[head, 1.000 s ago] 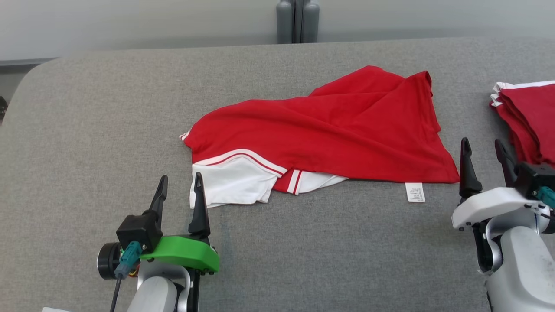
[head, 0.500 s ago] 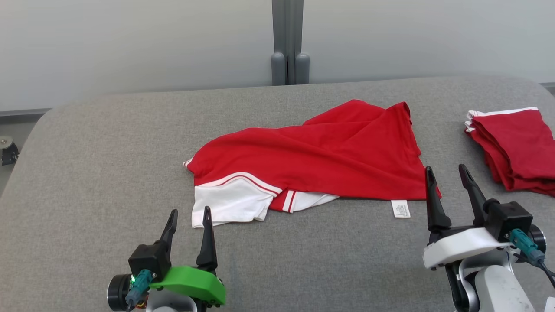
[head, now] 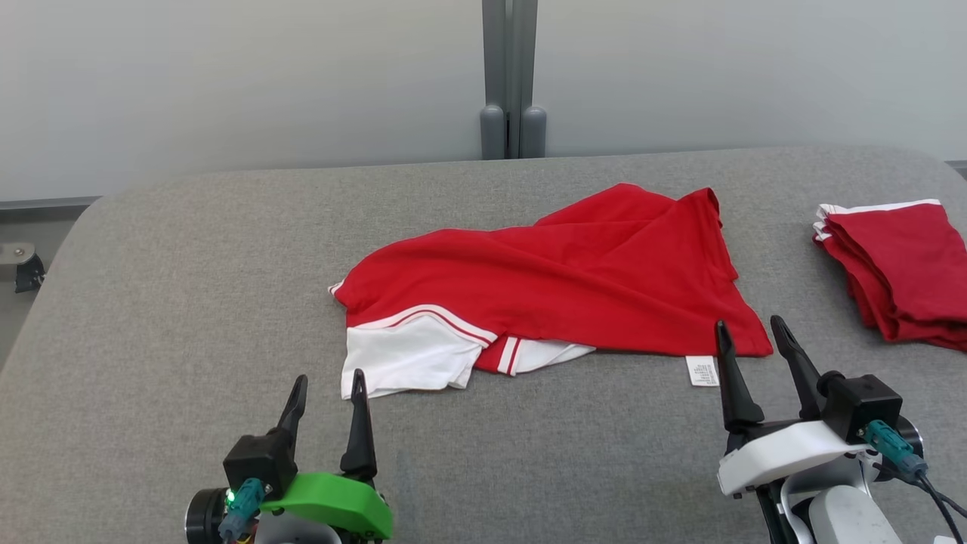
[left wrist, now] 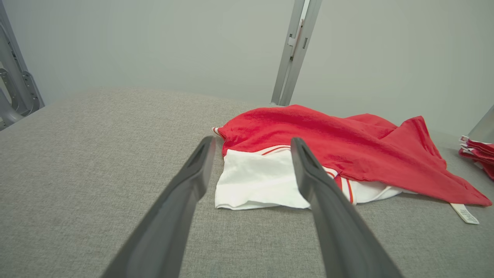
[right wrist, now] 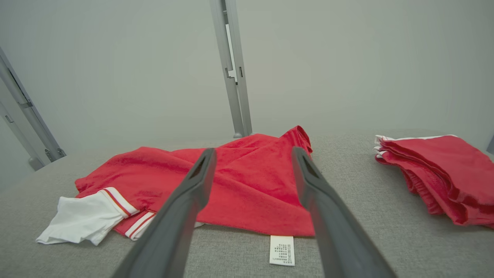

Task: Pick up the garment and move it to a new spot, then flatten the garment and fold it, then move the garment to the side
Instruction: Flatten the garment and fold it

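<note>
Saw the garment (head: 574, 287) lying crumpled near the middle of the bench (head: 189, 302), not flat, not folded. Found the left hand (head: 329, 375) wide open and empty, close to the white sleeve (head: 400, 363). Found the right hand (head: 749, 322) wide open and empty, close to the garment's other end. Looked like nothing done yet: lifting, flattening, folding, moving aside all left.

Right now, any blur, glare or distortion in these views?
Head view: sharp, even light, no glare, faint shadow under the garment. Left wrist view: left fingers soft up close, post leans. Right wrist view: label print visible, unreadable.
</note>
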### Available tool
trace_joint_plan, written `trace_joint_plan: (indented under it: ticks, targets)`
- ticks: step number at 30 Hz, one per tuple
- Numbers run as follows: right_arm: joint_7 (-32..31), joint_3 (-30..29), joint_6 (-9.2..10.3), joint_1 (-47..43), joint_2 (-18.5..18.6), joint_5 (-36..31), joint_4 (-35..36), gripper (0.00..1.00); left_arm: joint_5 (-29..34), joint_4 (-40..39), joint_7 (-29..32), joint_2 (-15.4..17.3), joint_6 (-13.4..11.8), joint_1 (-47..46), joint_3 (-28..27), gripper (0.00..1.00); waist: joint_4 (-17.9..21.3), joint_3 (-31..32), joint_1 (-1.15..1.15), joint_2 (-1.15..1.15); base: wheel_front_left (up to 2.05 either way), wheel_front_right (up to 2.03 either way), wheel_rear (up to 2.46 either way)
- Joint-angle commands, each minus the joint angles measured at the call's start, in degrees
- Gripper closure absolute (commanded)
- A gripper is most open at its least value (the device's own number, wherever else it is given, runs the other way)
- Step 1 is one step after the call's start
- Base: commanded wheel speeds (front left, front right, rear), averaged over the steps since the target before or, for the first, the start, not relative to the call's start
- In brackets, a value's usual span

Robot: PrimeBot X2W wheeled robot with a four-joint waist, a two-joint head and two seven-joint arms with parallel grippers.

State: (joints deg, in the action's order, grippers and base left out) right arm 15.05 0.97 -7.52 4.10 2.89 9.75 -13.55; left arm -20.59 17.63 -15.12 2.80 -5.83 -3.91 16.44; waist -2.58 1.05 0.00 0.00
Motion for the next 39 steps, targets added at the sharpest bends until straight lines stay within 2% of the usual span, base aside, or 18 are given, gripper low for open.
trace_joint_plan:
  ticks: [1,6,11,24,32,33,34,35,36,37,39]
  targets:
    - [0.2,0.1,0.06,-0.4,0.0,0.2,-0.2,0.0,0.4,0.0,0.0,0.2,-0.2,0.8,-0.3,0.0,-0.1,-0.1,0.0,0.0,0.0,0.0,0.0]
    - [0.2,-0.1,0.06,-0.3,0.0,-0.1,-0.5,0.0,0.7,0.0,0.0,0.2,-0.2,0.7,-0.3,0.0,-0.2,-0.5,0.0,0.0,0.0,0.0,0.0]
    - [0.2,-0.3,0.06,0.1,0.0,-0.6,-0.6,0.0,0.1,4.4,0.8,0.2,-1.4,-1.8,0.2,0.0,-0.3,-2.0,0.0,0.0,0.0,0.0,0.0]
    - [0.2,0.1,0.06,3.5,0.1,-1.5,-0.9,0.0,-3.0,21.1,16.3,0.5,-4.4,-17.1,-0.2,0.0,1.9,-7.9,0.0,0.0,0.0,0.0,0.0]
    - [0.2,-1.8,0.06,3.8,0.0,-2.0,-0.9,0.0,-4.5,26.2,21.9,0.8,-3.6,-20.5,0.1,0.0,3.4,-8.8,0.0,0.0,0.0,0.0,0.0]
    - [0.2,-2.0,0.06,3.8,0.0,-2.0,-0.9,0.0,-4.6,26.7,22.4,0.8,-3.4,-20.4,0.3,0.12,3.6,-8.8,0.0,0.0,0.0,0.0,0.0]
    - [0.2,-2.2,0.06,3.8,0.0,-2.0,-0.9,0.0,-4.7,26.9,22.8,0.8,-3.1,-20.4,0.5,0.4,3.6,-8.9,0.0,0.0,0.0,0.0,0.0]
    - [0.2,-2.5,0.06,3.7,0.0,-2.2,-1.0,0.0,-4.8,27.1,22.8,0.7,-2.9,-20.4,0.6,0.58,3.7,-8.9,0.0,0.0,0.0,0.0,0.0]
    - [0.2,-2.9,0.06,3.6,0.1,-2.3,-1.4,0.0,-4.9,27.2,22.7,0.7,-2.8,-20.5,0.7,0.68,3.7,-8.9,0.0,0.0,0.0,0.0,0.0]
    - [0.2,-3.5,0.06,3.5,0.1,-2.5,-1.9,0.0,-4.9,27.1,22.3,0.7,-2.7,-20.5,0.9,1.0,3.6,-8.9,0.0,0.0,0.0,0.0,0.0]
    - [-0.9,-5.3,0.06,3.4,0.1,-2.8,-3.2,0.0,-5.1,26.9,21.7,0.6,-2.3,-20.4,1.2,1.0,3.4,-8.9,0.0,0.0,0.0,0.0,0.0]
